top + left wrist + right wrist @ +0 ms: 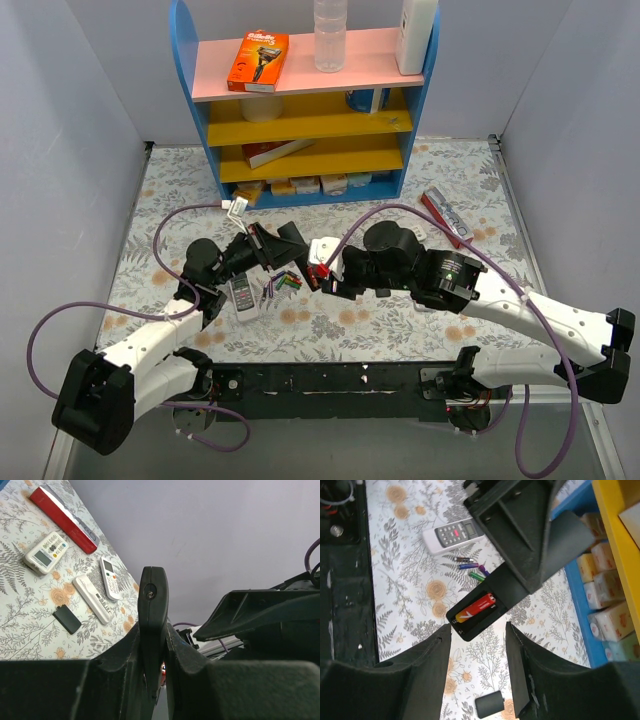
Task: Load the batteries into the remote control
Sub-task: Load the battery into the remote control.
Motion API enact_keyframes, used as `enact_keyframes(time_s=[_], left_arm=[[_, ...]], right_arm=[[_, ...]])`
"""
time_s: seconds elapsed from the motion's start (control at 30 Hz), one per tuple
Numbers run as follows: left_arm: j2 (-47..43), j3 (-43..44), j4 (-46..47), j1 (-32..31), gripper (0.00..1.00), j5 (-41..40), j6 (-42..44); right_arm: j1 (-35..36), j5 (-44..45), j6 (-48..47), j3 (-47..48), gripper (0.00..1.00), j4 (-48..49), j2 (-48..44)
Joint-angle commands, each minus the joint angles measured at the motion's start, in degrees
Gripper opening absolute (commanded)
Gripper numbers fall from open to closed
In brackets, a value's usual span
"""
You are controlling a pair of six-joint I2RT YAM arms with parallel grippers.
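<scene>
Right wrist: battery [475,608] sits inside remote control [470,629].

The fingers [420,680] of the right gripper [477,630] are looking like matt black plastic with a faintly rough grain. Just ahead of their tips the remote control [504,599] is showing smoother black plastic, and the battery [476,608] in it is gleaming in a glossy red and yellow wrapper. Beyond the tips, the loose batteries [470,569] are glinting like foil, the grey remote [452,532] is shining softly as smooth plastic, and the tablecloth [405,580] is looking matt.
</scene>
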Motion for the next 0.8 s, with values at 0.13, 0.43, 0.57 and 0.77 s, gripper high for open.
enact_keyframes(time_s=[0.13, 0.43, 0.57, 0.77], left_arm=[[0.2, 5.6, -5.8, -0.1, 0.00, 4.9, 4.7], [0.7, 7.7, -8.9, -0.1, 0.00, 8.2, 6.7], [1.0, 8.4, -9.7, -0.2, 0.00, 9.3, 7.3], [1.4, 9.6, -10.9, -0.1, 0.00, 10.6, 8.7]], right_arm=[[0.0, -8.6, -10.4, 3.9, 0.48, -3.7, 1.1], [0.0, -6.9, -11.5, 4.0, 0.37, -1.1, 2.3], [-0.1, -6.4, -11.3, 3.7, 0.29, 0.8, 2.7], [-0.2, -5.8, -11.3, 3.3, 0.29, 2.2, 3.7]])
